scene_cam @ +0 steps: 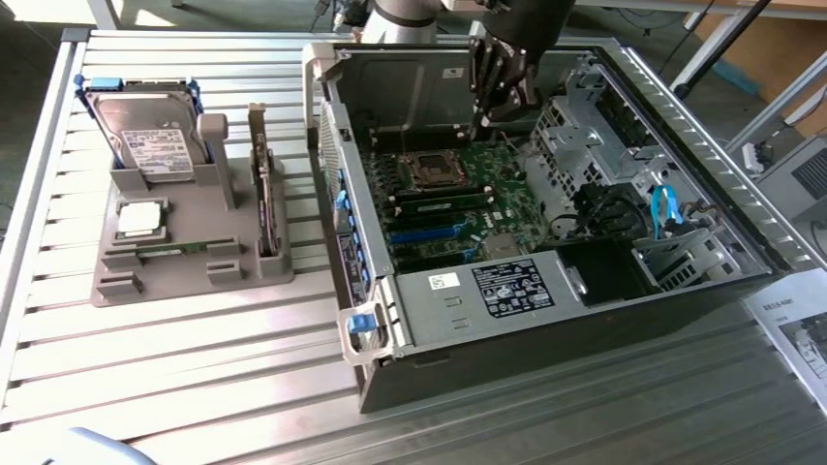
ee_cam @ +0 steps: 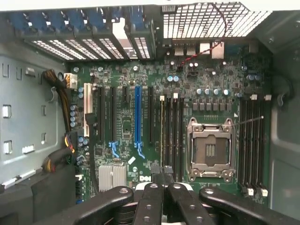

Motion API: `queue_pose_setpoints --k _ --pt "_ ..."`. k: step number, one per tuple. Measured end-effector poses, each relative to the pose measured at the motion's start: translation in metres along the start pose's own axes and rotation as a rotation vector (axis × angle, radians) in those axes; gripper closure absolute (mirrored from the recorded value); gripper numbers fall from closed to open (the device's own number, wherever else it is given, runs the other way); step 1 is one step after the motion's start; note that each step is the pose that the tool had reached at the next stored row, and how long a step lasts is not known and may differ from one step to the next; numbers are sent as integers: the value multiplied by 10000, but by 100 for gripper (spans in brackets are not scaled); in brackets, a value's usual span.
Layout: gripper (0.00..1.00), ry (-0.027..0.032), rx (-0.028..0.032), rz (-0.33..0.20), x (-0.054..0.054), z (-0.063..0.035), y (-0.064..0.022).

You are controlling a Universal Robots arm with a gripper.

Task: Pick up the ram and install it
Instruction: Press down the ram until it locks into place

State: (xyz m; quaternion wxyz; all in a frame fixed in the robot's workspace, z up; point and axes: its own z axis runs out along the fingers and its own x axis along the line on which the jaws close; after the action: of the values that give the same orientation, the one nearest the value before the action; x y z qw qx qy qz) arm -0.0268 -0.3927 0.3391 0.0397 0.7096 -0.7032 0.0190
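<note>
Gripper (scene_cam: 494, 108) (ee_cam: 164, 180) fingers are being held pressed together, with nothing being gripped, above the motherboard (ee_cam: 140, 75) inside the open computer case (scene_cam: 543, 363). The ram (scene_cam: 172, 249) is being cradled flat in the grey holder (scene_cam: 114, 283), outside the case, to the exterior view's left of it.
</note>
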Motion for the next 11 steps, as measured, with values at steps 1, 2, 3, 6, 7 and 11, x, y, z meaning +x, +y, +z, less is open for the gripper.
queue_pose_setpoints --k 1,2,3,6,7,11 --pt "90 0 0 1 0 0 0" --pt "90 0 0 1 0 0 0" --pt "90 -1 0 1 0 0 0" --pt "90 0 0 0 0 0 0" --pt "90 -1 0 1 0 0 0" --pt "90 0 0 1 0 0 0"
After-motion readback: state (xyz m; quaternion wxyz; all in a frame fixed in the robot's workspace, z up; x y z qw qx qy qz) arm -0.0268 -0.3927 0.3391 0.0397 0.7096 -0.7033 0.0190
